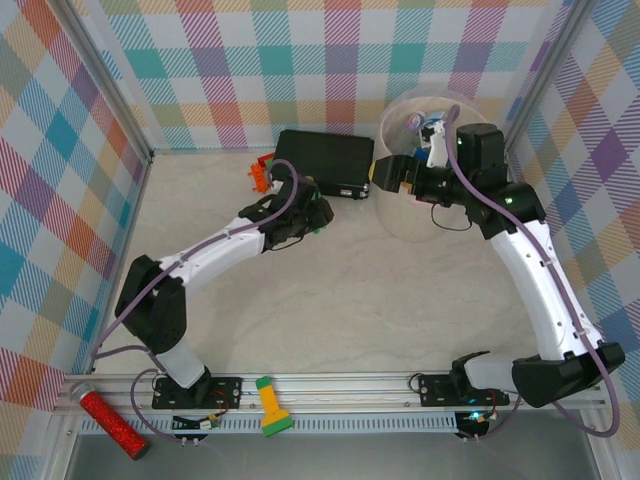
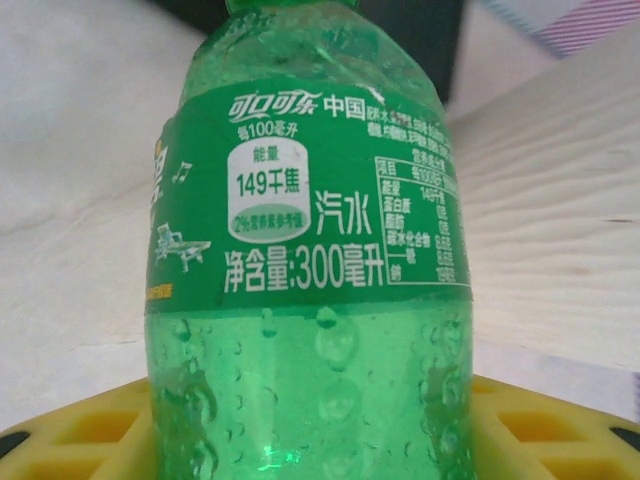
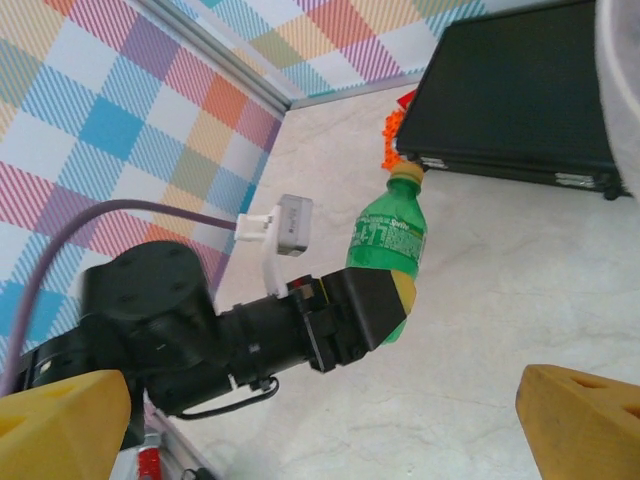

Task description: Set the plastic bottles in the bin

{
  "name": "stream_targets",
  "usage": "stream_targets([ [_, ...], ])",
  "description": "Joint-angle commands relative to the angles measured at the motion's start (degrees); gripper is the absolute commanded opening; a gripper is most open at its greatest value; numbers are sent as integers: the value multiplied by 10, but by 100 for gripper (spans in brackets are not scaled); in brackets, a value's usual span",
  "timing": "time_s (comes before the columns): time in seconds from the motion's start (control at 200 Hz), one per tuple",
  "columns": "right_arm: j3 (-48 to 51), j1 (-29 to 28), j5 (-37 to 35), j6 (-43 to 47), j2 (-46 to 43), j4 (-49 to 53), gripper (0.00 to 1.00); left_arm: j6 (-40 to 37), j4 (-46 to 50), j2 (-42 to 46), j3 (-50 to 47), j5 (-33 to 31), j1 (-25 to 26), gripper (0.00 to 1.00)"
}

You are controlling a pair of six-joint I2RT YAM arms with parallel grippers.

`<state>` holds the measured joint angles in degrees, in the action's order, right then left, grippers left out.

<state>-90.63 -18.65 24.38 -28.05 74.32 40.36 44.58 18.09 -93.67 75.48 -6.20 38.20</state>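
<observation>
Left hand (image 3: 392, 300) is clamped around the lower half of the green bottle (image 3: 390, 240), yellow fingers (image 3: 403, 290) pressed to its sides. The bottle stands nearly upright, cap up, well left of the bin (image 1: 400, 212). It's clear of the surface (image 1: 380, 300). The black case (image 1: 325, 160) lies just left of the bin, and the bottle is at its near edge. Inside the bin, blue-labelled bottles (image 1: 425, 125) sit low in the liner, too jumbled to count. Right hand (image 1: 388, 176) hangs at the bin's left rim, spread wide and carrying nothing.
</observation>
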Motion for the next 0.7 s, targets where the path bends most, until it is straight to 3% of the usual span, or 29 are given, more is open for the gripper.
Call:
stream_targets([
  [0.0, 7, 4, 52, -41, 12, -48, 99, -39, -58, 59, -10, 12, 13, 52],
  [0.21, 14, 4, 126, -120, 42, -122, 99, -76, -112, 120, -12, 31, 35, 53],
  [0.695, -37, 2, 173, -200, 120, -164, 76, -121, -126, 144, 42, 80, 75, 53],
])
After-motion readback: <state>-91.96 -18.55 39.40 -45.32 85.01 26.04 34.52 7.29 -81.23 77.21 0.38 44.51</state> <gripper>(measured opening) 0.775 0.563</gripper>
